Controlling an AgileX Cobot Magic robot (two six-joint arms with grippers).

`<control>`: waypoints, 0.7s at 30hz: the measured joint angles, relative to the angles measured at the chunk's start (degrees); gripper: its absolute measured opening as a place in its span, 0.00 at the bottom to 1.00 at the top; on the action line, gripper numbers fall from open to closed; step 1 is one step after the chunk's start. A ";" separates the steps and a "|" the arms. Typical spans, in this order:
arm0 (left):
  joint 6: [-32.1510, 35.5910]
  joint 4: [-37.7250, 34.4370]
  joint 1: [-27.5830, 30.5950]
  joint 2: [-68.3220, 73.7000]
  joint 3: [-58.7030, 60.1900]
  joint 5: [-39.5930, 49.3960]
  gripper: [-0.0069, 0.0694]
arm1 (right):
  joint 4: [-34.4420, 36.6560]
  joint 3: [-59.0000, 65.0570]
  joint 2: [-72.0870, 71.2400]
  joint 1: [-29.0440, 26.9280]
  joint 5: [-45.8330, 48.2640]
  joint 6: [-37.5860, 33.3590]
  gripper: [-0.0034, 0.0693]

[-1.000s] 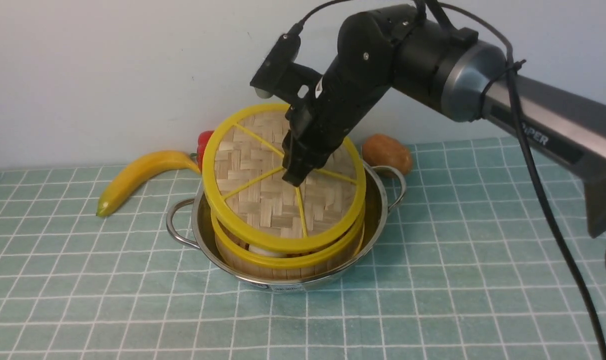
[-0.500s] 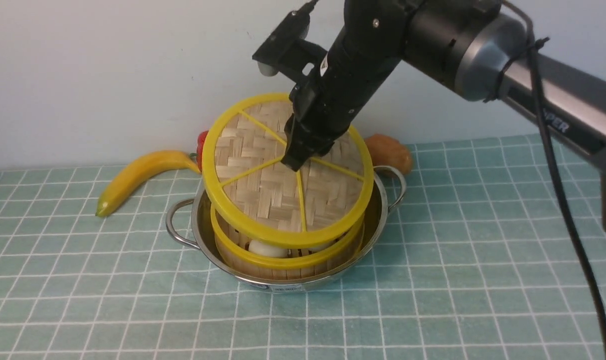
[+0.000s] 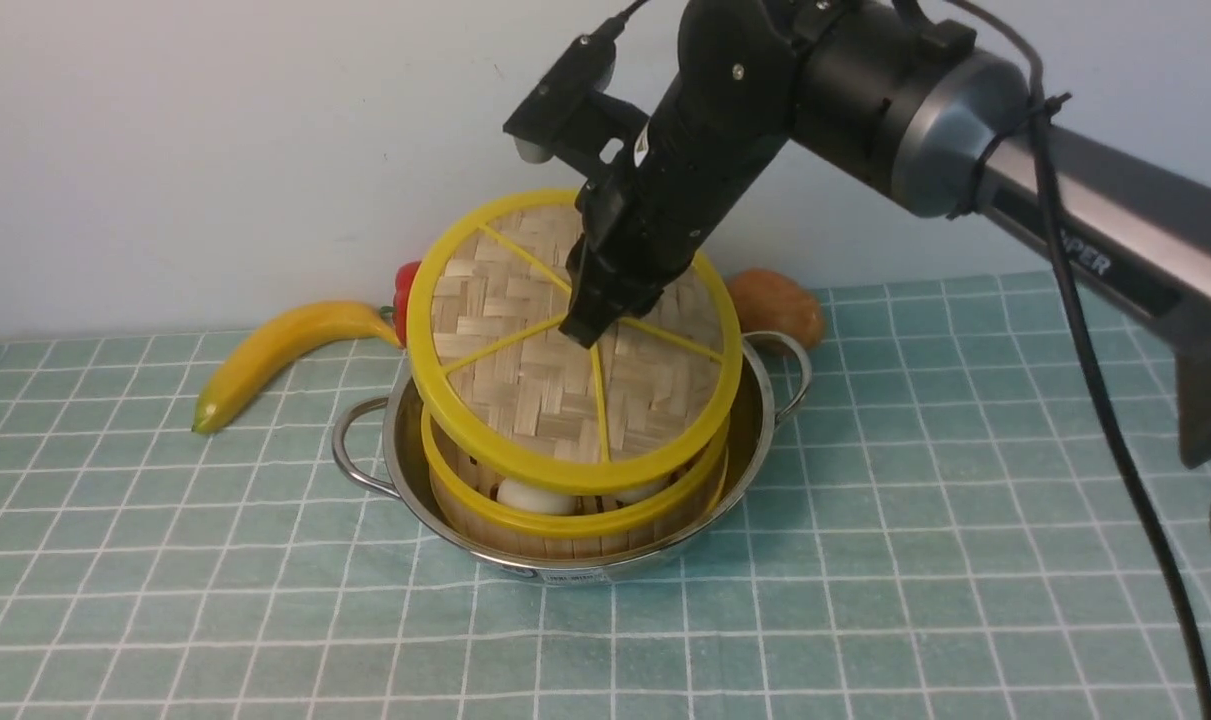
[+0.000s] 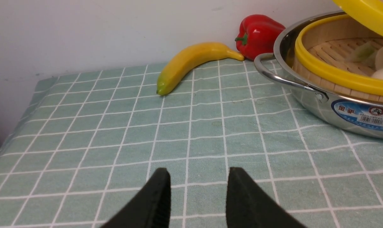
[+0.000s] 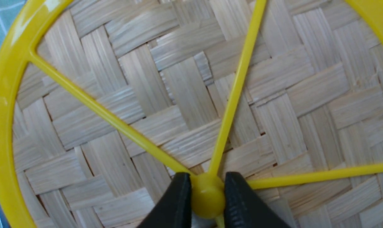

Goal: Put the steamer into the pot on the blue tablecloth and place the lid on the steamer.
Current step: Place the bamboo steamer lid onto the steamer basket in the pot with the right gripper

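**Lid lifted and tilted over the steamer**

Compared with a second ago, the lid (image 3: 525,400) is riding higher at its near edge, so a wider gap is now showing between it and the steamer (image 3: 565,525) below. The lid is hanging tilted, with its woven face leaning toward the near side and its far edge raised. It is hovering directly over the steamer rather than resting flat on it. The right gripper (image 3: 590,330) is pinching the lid's small yellow centre knob (image 5: 207,198) between its two black fingers, as the right wrist view is showing plainly.

The steamer is sitting inside the pot (image 3: 405,470), with its yellow rim standing above the steel wall. Through the gap, a white round item (image 3: 535,495) is showing inside the steamer. The pot is resting on the blue tablecloth (image 3: 865,560), which is covering the tabletop, and its two wire handles are pointing left and right.

Beyond the pot, a banana (image 3: 275,355) is lying on the far left of the cloth. A red pepper (image 3: 405,285) is sitting just behind the pot's left side, and a brown rounded item (image 3: 780,305) is sitting behind its right handle.

The left gripper (image 4: 198,177) is showing only in its own wrist view. It is hovering over bare cloth to the left of the pot, with its fingers spread and nothing between them.
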 joint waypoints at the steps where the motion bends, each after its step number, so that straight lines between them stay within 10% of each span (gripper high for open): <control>1: 0.00 0.00 0.00 0.00 0.00 0.00 0.41 | 0.15 0.00 0.32 0.00 0.30 0.00 0.25; 21: 0.00 0.00 0.00 0.00 0.00 0.00 0.41 | 0.98 0.00 2.25 0.00 -0.90 0.00 0.25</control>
